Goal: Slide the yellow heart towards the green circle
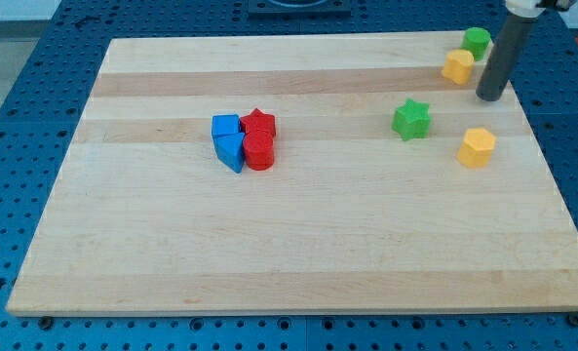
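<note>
Yellow heart (457, 66) sits at the frame's upper right on the table (298, 253), touching the green circle (477, 41) above it. My tip (489, 97), a bare rod holding nothing, stands just right of the heart.

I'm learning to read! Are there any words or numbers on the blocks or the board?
No words, numbers or signs can be read anywhere: none on the wooden board, the yellow heart, the green circle or my tip.
</note>
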Action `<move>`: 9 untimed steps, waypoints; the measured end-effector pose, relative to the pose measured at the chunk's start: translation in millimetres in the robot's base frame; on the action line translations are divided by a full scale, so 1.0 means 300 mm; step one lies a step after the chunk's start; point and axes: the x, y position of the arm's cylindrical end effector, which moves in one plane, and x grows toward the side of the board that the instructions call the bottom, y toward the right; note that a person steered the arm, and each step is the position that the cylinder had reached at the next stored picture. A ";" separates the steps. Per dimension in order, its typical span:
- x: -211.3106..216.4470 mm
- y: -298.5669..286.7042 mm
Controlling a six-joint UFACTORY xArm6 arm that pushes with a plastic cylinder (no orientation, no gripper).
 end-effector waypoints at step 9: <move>-0.116 -0.337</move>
